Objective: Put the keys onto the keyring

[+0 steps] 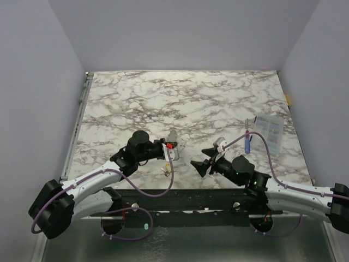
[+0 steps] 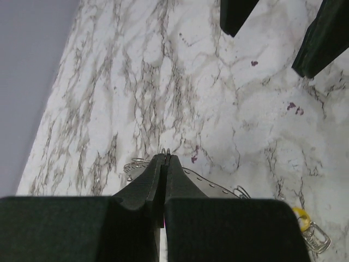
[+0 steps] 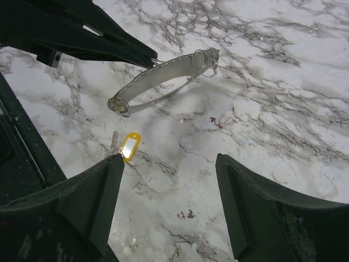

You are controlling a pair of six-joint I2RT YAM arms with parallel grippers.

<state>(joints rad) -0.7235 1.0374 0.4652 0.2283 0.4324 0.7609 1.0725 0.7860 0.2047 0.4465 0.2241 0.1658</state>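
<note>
My left gripper (image 2: 165,158) is shut on the keyring (image 2: 165,150), whose thin wire arcs peek just past the tips. A grey stitched strap (image 3: 163,73) with wire loops at both ends hangs there above the marble, in front of the left fingers (image 3: 109,43). The keys (image 3: 114,141) lie on the table with a yellow tag (image 3: 130,146), right beside my right gripper's left fingertip. In the top view the keys (image 1: 165,171) rest near the front edge, below the left gripper (image 1: 172,143). My right gripper (image 3: 169,159) is open, low over bare marble, with nothing between its fingers.
A blue-and-red pen-like stick (image 1: 248,143) and a clear plastic bag (image 1: 270,131) lie at the right. The table's front edge (image 1: 180,191) runs just below the keys. The right gripper's fingers (image 2: 324,38) reach in close to the left one.
</note>
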